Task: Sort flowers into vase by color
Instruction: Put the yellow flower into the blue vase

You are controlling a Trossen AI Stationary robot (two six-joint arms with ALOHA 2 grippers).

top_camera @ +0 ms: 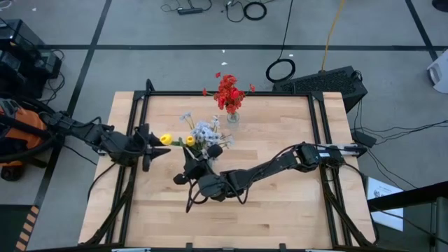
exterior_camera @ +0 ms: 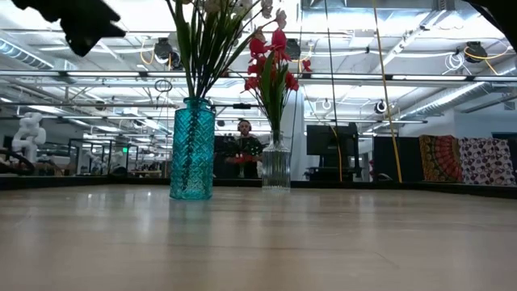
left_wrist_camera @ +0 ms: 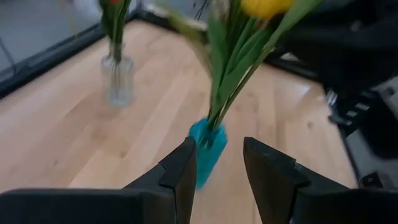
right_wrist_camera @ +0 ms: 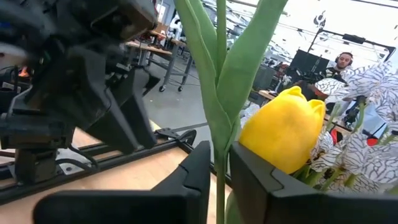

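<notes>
the right gripper (right_wrist_camera: 221, 180) sits near the middle of the table, its two fingers set close on either side of the thin green stalk of a yellow tulip (right_wrist_camera: 283, 127), whose bud stands just beyond the fingertips; whether the stalk is truly pinched or only flanked cannot be told. the left gripper (left_wrist_camera: 217, 165) hangs just left of the same bunch, its fingers partly apart with nothing between them, facing the blue vase (left_wrist_camera: 205, 149). from above, the blue vase is hidden under the white sprays (top_camera: 204, 131) and yellow buds (top_camera: 166, 139) it carries, while the level view across the table shows its patterned body (exterior_camera: 192, 149) standing upright with green stalks rising from it. a clear glass vase (exterior_camera: 275, 166) stands nearer the table's far edge, around the middle, holding the red flowers (top_camera: 228, 92). the level view also shows a person (exterior_camera: 244, 145) seated in the room beyond the table.
</notes>
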